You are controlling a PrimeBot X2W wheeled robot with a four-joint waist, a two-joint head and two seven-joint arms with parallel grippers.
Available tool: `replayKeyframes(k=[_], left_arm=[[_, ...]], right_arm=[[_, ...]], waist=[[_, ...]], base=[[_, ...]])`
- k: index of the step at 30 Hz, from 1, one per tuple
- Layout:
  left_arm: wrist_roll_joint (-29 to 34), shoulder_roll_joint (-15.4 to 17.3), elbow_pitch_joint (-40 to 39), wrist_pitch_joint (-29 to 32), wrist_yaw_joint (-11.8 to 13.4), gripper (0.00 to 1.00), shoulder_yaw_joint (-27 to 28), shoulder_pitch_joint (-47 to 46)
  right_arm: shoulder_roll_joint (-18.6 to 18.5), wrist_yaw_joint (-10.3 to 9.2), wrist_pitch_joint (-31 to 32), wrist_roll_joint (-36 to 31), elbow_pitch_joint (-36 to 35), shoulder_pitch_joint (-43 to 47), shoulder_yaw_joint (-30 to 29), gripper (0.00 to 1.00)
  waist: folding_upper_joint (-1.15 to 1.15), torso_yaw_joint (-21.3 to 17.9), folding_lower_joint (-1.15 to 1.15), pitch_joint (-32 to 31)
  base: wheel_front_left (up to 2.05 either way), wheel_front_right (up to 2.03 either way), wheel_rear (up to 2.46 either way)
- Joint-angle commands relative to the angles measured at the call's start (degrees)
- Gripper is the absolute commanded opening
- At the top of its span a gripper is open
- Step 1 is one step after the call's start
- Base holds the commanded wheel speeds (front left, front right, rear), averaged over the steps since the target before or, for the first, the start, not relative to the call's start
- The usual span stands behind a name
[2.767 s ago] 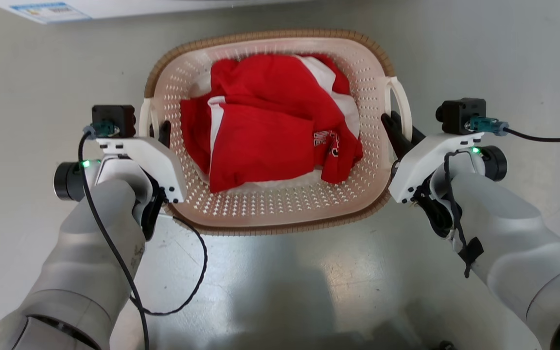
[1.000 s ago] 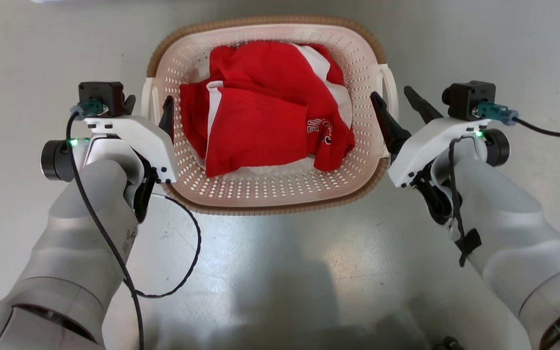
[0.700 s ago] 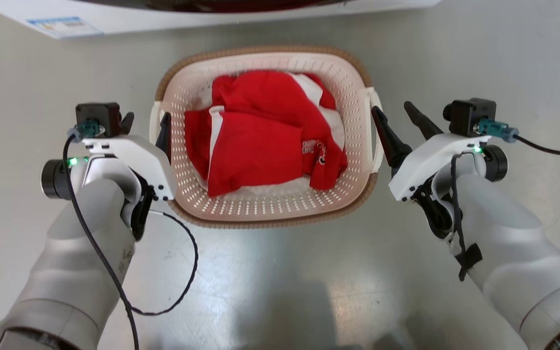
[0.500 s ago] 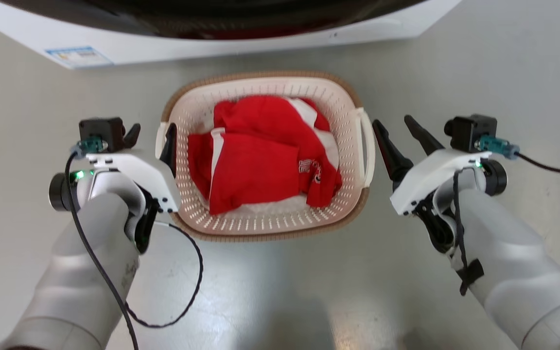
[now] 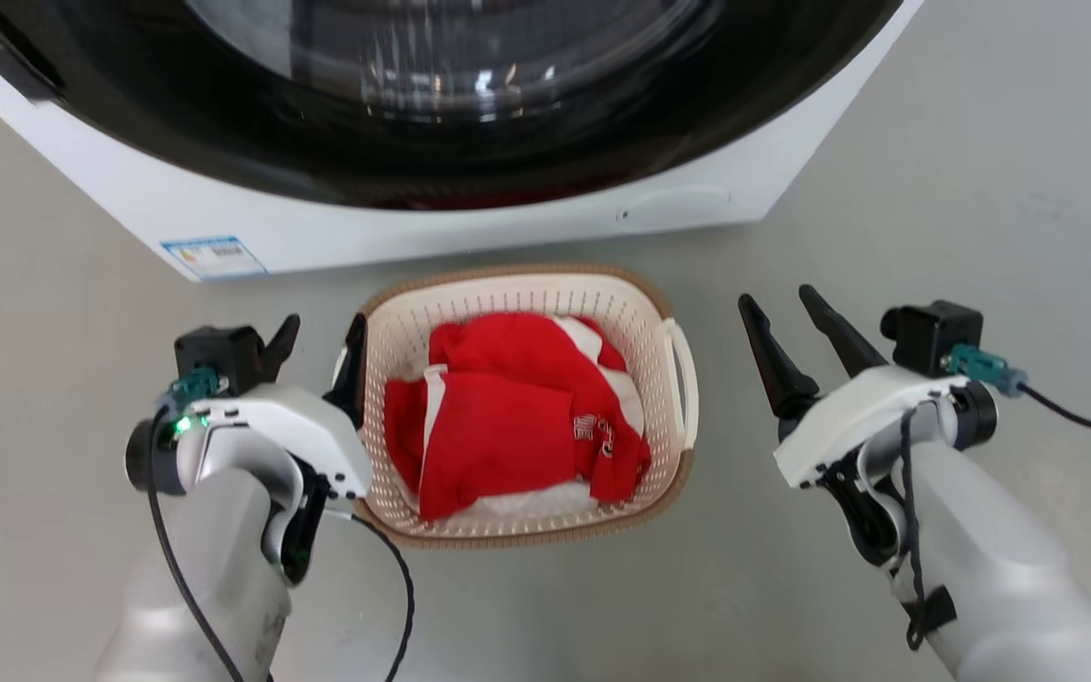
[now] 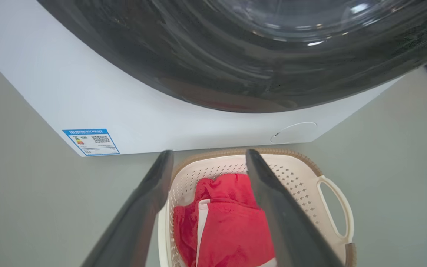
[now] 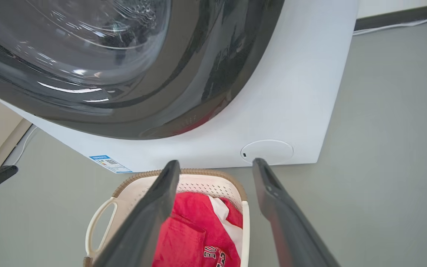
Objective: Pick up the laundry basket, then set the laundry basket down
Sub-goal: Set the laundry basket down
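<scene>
Left end effector (image 5: 325, 322) first: fingers spread apart, holding nothing. In the head view its inner finger (image 5: 354, 365) overlaps the left rim of the laundry basket (image 5: 508, 305). In the left wrist view that rim sits between the two fingers. The fingers are well above the rim.

Risk one: if this finger drops back inside the wall line, a sideways pull would hook the rim and drag or tip the basket. A straight lift looks safer.

Black cable (image 5: 403, 606) loops off the left arm near the basket's near-left corner. Risk two: a low sweep could catch it on the woven rim.

Basket stands on the grey floor (image 5: 981, 189), upright, just before the white washing machine (image 5: 470, 227), with a red garment (image 5: 508, 426) piled inside. Set-down looks done. Risk three: little room behind, so any forward nudge would knock it against the washer front.

Right loop handle (image 5: 683, 379) is free. Right end effector (image 5: 776, 298) is open and empty, apart from the handle and near it. Least concern here, unless the arm swings inward.
</scene>
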Motion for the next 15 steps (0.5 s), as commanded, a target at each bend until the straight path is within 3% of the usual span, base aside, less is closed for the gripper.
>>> replayKeyframes(k=[1,15], left_arm=[[1.1,1.27,-2.46,-0.36,-0.46,1.0,2.8,2.01],[8.03,-2.44,-16.64,-0.36,-2.38,1.0,12.62,14.43]], right_arm=[[-0.12,0.4,-0.69,-1.35,-2.21,2.92,-0.53,1.0],[-0.65,0.4,-0.69,-9.37,-14.29,14.29,-11.22,1.0]], waist=[[0.0,-0.07,0.0,-3.21],[0.0,1.32,0.0,-14.34]], base=[[0.0,0.0,0.0],[0.0,0.0,0.0]])
